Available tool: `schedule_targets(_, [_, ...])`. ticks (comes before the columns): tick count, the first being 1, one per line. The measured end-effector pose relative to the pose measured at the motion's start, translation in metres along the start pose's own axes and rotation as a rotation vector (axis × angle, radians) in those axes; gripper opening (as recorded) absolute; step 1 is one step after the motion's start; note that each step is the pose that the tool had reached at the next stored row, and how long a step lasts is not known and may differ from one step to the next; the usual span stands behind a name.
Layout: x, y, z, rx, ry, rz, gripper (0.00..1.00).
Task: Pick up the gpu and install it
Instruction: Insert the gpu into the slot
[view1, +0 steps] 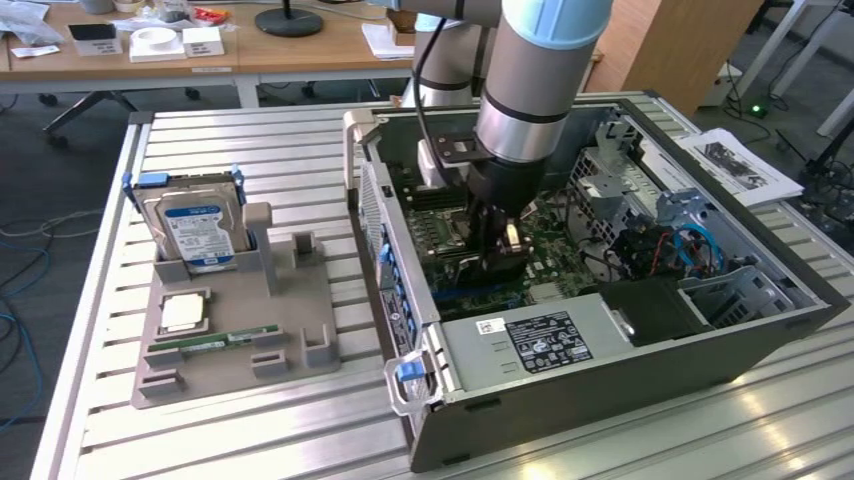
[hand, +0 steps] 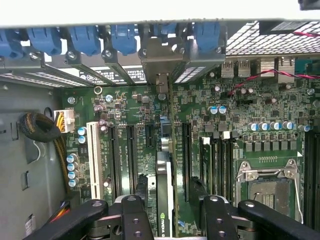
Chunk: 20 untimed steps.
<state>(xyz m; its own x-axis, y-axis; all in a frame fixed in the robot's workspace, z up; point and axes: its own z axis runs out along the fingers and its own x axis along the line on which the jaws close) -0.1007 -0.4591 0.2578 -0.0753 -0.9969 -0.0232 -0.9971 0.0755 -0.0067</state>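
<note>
The gpu (hand: 165, 200) stands on edge in a motherboard slot inside the open PC case (view1: 747, 340). It is a thin dark card, and its silver end bracket (hand: 161, 56) sits against the row of blue slot clips at the case's rear wall. My gripper (hand: 168, 186) reaches down into the case over the card, with one dark finger (hand: 141, 186) on each side of it. A narrow gap shows between each finger and the card, so the gripper is open. In the exterior view, my gripper (view1: 501, 250) hangs low over the green motherboard (view1: 561, 270).
A grey parts holder (view1: 287, 330) on the exterior view's left carries a silver hard drive (view1: 198, 228), a CPU (view1: 183, 312) and a green RAM stick (view1: 220, 340). The power supply (view1: 534, 345) and drive cages (view1: 641, 190) crowd the case. The CPU socket (hand: 270, 187) lies near the card.
</note>
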Motion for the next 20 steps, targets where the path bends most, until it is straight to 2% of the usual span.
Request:
schedule_targets(11, [0.0000,0.0000,-0.0022,0.0000,0.0001,0.000,0.46])
schedule_targets(12, [0.0000,0.0000,-0.0022,0.0000,0.0001,0.000,0.45])
schedule_targets(13, [0.0000,0.0000,-0.0022,0.0000,0.0001,0.000,0.38])
schedule_targets(15, [0.0000,0.0000,-0.0023,0.0000,0.0005,0.000,0.38])
schedule_targets(17, [0.0000,0.0000,-0.0024,-0.0002,0.0004,0.000,0.27])
schedule_targets(20, [0.0000,0.0000,-0.0023,-0.0001,0.0003,0.000,0.26])
